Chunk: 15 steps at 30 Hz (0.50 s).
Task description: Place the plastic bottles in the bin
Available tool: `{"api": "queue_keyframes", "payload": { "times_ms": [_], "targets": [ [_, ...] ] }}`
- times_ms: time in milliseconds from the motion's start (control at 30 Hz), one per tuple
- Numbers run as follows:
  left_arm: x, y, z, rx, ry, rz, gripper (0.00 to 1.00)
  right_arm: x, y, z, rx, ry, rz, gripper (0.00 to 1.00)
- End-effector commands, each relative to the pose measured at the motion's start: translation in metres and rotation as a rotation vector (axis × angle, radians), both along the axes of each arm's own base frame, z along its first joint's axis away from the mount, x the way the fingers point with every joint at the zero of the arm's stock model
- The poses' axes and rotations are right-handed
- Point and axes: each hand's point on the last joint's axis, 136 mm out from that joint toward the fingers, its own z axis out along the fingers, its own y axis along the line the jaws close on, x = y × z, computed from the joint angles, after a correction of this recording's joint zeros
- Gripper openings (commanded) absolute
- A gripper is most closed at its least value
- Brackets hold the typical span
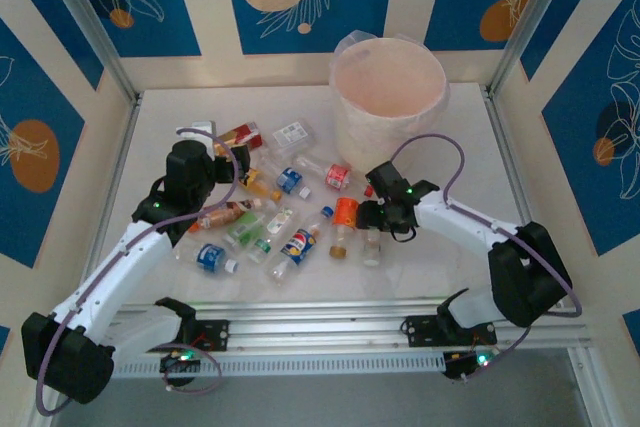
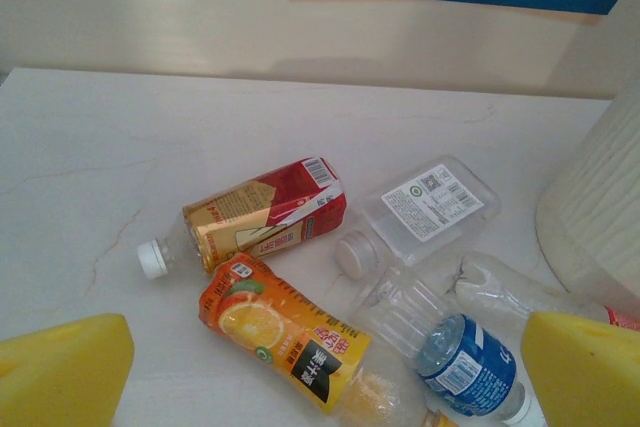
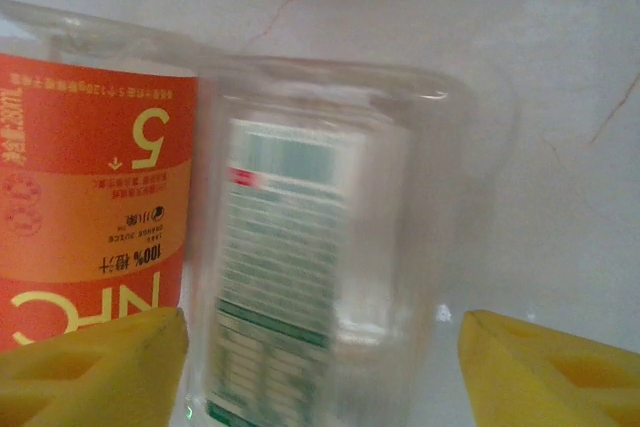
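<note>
Okay, looks like mid-grab with the right gripper (image 3: 322,367). Got its yellow foam pads (image 3: 95,367) standing partway apart, one on each side of a small clear plastic bottle with a green-and-white printed label (image 3: 290,277) lying on the white marbled table (image 3: 560,97). Nothing clamped yet by the look of it, and can't tell whether either pad actually touches the plastic.

Worth noting the pad on the left of the wrist view sits right against the neighbour, a bottle with an orange label marked NFC (image 3: 90,177), itself touching or just beside the clear one. So:

- Centre on the clear body before squeezing, and keep that pad in the seam between the two bottles. Otherwise probably pinching both or kicking one away.
- Squeeze gently. Thin empty plastic, likely to crumple or squirt out sideways.
- Lift straight up clear of the pile, then swing toward the big round white bin lined with a thin plastic bag (image 1: 385,142), standing at the far side of the table beyond the scatter.

Meanwhile, seeing the left gripper (image 2: 325,377) spread wide and empty, hovering over the far-left bunch: a red-and-gold labelled bottle with a white cap (image 2: 265,212) and an orange-juice bottle with a fruit picture (image 2: 285,332). Best kept out of the right arm's path to the bin.
</note>
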Motion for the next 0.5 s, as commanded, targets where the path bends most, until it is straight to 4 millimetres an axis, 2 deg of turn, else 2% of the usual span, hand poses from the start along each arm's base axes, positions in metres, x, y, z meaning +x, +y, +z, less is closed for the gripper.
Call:
{"api": "queue_keyframes", "payload": {
  "times_ms": [0,267,367,467],
  "targets": [
    [0.002,0.004,-0.005,-0.001,0.005,0.021,0.99,-0.010,-0.007,-0.018,-0.012,0.061,-0.016,0.69],
    [0.003,0.003,-0.007,0.000,0.009,0.019,0.99,-0.014,-0.015,-0.035,-0.034,0.108,-0.047,0.67],
    [0.002,0.003,-0.006,0.001,0.008,0.019,0.99,-0.016,-0.018,-0.037,-0.054,0.121,-0.054,0.59],
    [0.002,0.005,-0.004,0.004,0.003,0.024,0.99,-0.018,-0.021,-0.026,-0.074,0.107,-0.059,0.50]
  ]
}}
